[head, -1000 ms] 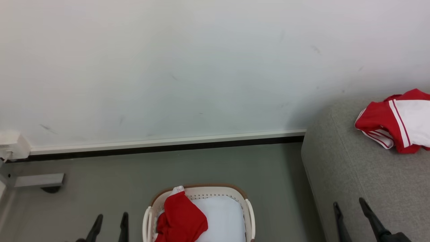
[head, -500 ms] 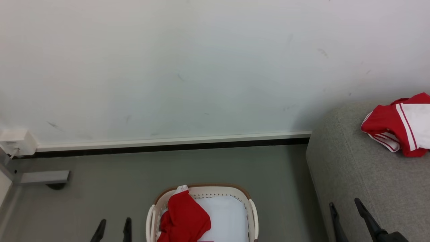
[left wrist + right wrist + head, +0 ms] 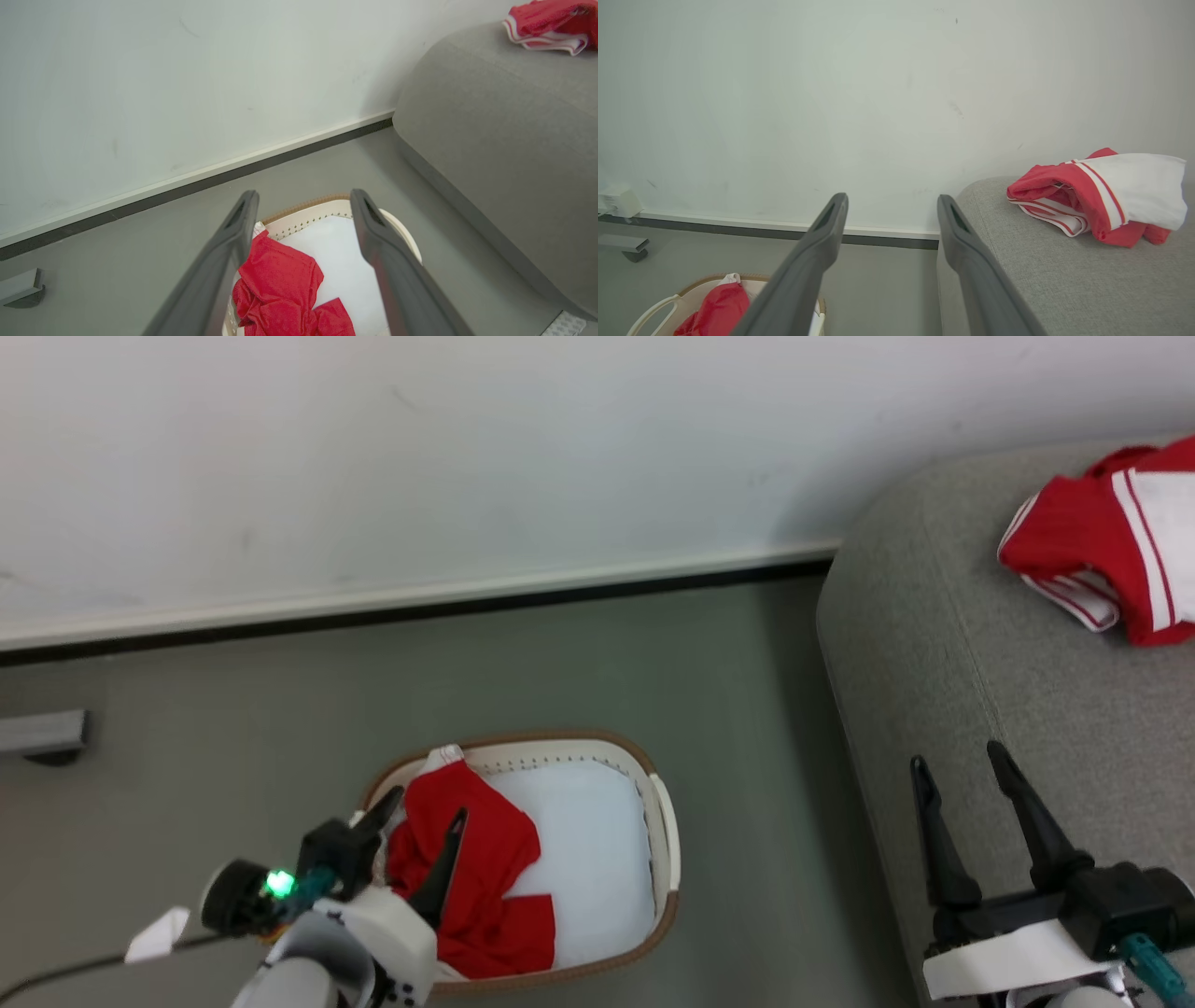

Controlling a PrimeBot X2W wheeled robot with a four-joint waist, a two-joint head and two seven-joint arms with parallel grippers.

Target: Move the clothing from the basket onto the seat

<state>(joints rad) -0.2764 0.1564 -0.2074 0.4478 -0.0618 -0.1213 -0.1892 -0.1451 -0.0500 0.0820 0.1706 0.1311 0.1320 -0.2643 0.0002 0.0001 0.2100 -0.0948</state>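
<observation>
Fingers of the left gripper spread wide over the basket, empty.
Red clothing lies in the basket's left half, partly hidden by that gripper and wrist; whether the fingers touch it cannot be told. A second red-and-white garment lies on the seat, cut off at the frame edge. The right gripper hovers over the seat's near corner, fingers parted, holding nothing.

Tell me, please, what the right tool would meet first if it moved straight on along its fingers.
Most likely the white wall; the right tool, open, aims at it above the floor. The rounded edge of the seat lies close beside that line, but depth is unclear there.
</observation>
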